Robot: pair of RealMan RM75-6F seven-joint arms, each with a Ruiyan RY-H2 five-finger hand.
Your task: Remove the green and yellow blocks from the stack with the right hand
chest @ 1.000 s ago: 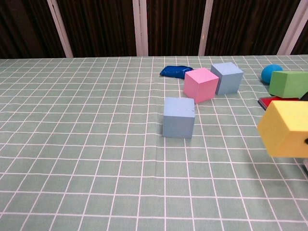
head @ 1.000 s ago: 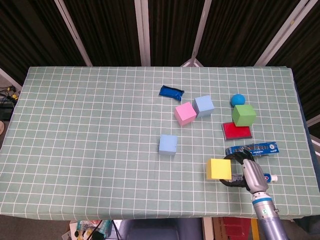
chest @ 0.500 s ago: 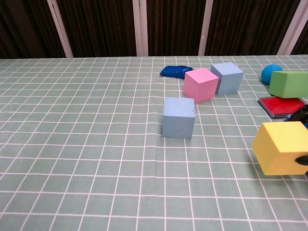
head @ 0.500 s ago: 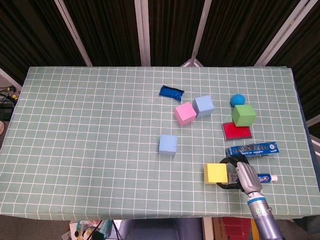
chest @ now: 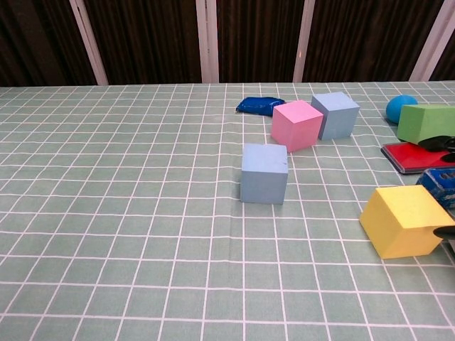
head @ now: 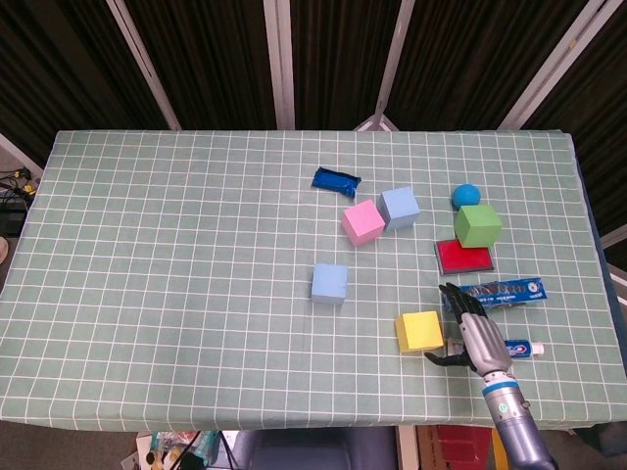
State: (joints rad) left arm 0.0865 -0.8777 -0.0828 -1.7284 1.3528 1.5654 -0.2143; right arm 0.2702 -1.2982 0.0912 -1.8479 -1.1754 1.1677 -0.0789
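The yellow block (head: 419, 331) (chest: 407, 221) rests on the tablecloth near the front right, slightly turned. Just right of it is my right hand (head: 473, 333), fingers spread and off the block, with the thumb low beside it. In the chest view only dark bits of this hand (chest: 445, 231) show at the right edge. Farther back, the green block (head: 477, 225) (chest: 425, 123) sits at the far edge of a flat red block (head: 464, 257) (chest: 416, 156); I cannot tell if it rests on it. My left hand is out of sight.
A blue cube (head: 329, 282) stands mid-table. Behind it are a pink cube (head: 362, 222), a light blue cube (head: 400, 208) and a dark blue pouch (head: 336, 180). A blue ball (head: 465, 196), a toothpaste box (head: 505, 292) and a tube (head: 519, 348) lie on the right.
The right hand lowered the yellow block onto the table, let go of it and spread its fingers. The block now lies a little further left and turned.
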